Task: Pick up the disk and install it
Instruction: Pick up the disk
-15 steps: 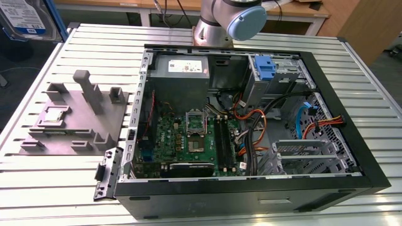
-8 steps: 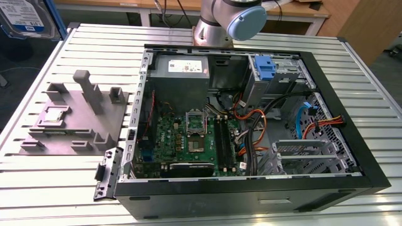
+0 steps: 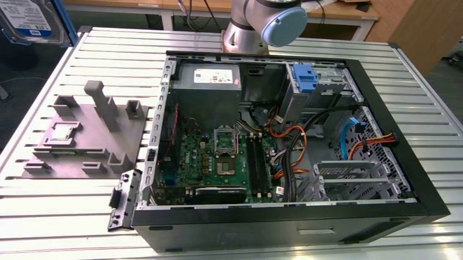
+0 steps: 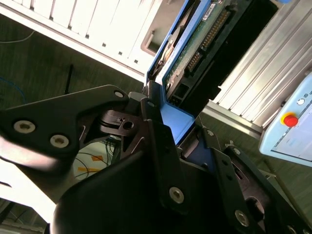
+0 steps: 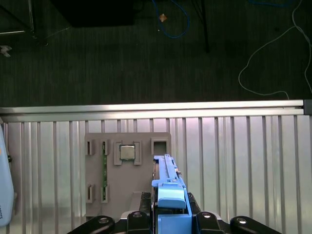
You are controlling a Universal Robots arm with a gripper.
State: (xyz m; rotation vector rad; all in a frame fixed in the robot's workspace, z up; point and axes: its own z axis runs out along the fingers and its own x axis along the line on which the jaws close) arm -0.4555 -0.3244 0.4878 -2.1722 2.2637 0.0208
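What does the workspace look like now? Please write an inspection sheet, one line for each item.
Surface: slatted metal table, carrying an open computer case.
Job's things: the disk is held up, away from the case, at the exterior view's left.
Clutter: grey fixture plate beside the case, a chip seated in it.
Gripper: the gripper is shut on the disk's blue frame.
Cables: orange and black wires inside the case; a blue cable on the floor.
Surroundings: dark floor; a red button on a pale panel.
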